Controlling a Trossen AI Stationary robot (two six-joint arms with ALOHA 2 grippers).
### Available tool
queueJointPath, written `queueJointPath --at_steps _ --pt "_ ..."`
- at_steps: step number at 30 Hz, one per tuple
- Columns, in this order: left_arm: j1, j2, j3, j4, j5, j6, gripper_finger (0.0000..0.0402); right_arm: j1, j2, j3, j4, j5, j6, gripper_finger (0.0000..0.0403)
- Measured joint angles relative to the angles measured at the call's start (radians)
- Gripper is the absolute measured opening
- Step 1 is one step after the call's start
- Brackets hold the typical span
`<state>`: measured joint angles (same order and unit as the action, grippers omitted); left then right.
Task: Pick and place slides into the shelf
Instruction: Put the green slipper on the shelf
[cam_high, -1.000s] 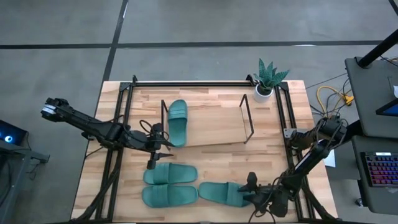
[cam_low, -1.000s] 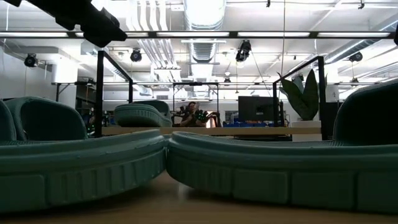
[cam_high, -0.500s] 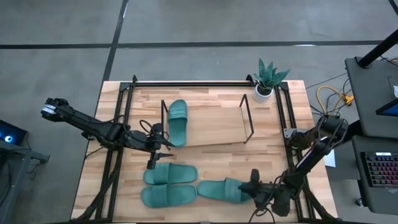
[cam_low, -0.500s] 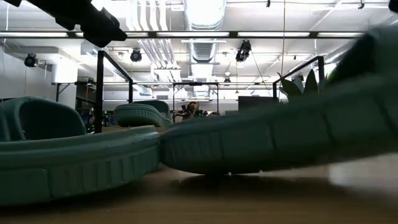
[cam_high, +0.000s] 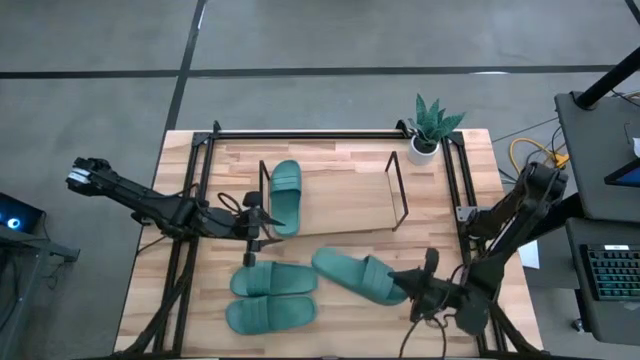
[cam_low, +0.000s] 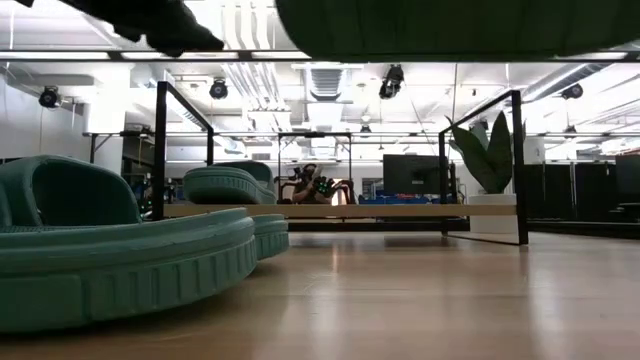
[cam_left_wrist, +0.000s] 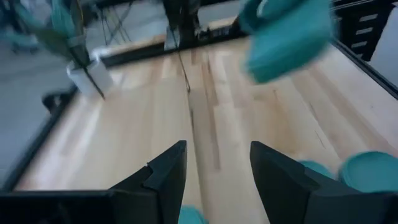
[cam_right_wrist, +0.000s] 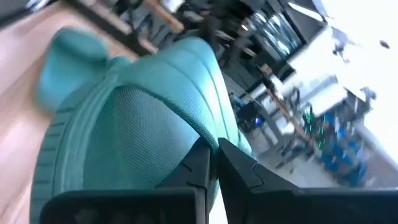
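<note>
A thin pinch is taken by the right gripper (cam_high: 415, 286) on one end of a slide (cam_high: 358, 276), its fingers closed almost together on the strap, as the right wrist view shows. The rest of the slide hangs out ahead of the fingers, clear of the table (cam_high: 430, 210). A swing could let it twist or slip free, since the weight sits well away from the pinch. It could also catch a rod of the shelf (cam_high: 397, 190), which lies beyond the slide's far tip. The right arm is raised over the table's right side, with its wrist turned toward the shelf. The left gripper (cam_high: 252, 226) is held with its fingers apart and empty, just beside the shelf's end, where one slide (cam_high: 285, 195) already lies. Two more slides (cam_high: 272, 296) rest near it on the table.
</note>
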<state>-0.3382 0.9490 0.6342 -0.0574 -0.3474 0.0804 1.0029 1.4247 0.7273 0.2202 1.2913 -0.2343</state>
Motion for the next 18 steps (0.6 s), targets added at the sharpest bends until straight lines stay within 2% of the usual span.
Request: queueJointPath --at_steps 9,18 --pt "-0.005 0.051 -0.001 0.143 0.028 0.236 0.0162 -0.002 -0.139 -0.014 0.004 0.016 0.084 0.0012" --pt "-0.004 0.222 0.0 0.464 0.026 0.56 0.0162 -0.002 -0.162 -0.014 0.006 -0.015 0.08 0.0011"
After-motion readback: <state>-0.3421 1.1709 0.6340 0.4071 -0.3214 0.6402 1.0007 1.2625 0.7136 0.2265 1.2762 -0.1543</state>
